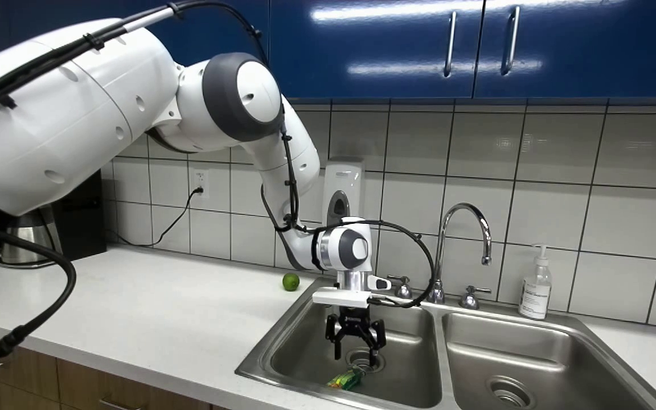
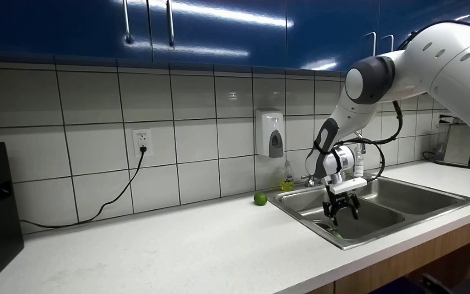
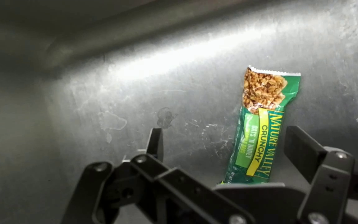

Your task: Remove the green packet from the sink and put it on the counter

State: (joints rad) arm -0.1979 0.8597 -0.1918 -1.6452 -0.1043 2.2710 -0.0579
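Observation:
The green packet (image 1: pixel 346 378) lies flat on the floor of the left basin of the sink (image 1: pixel 257 364), beside the drain, in an exterior view. It also shows in an exterior view (image 2: pixel 335 233), partly hidden by the basin wall. In the wrist view the packet (image 3: pixel 259 133) is a green granola bar wrapper, its lower end hidden behind the gripper. My gripper (image 1: pixel 355 354) hangs fingers down over that basin, open and empty, above the packet. In the wrist view the packet lies between the fingertips (image 3: pixel 225 133), closer to the right finger. The off-white counter (image 1: pixel 151 302) runs beside the sink.
A chrome tap (image 1: pixel 442 250) and its handles stand behind the sink. A small round green lime (image 1: pixel 291 281) sits on the counter near the sink's back corner. A soap bottle (image 1: pixel 534 290) stands behind the second basin. A dispenser (image 1: pixel 344 185) hangs on the tiled wall.

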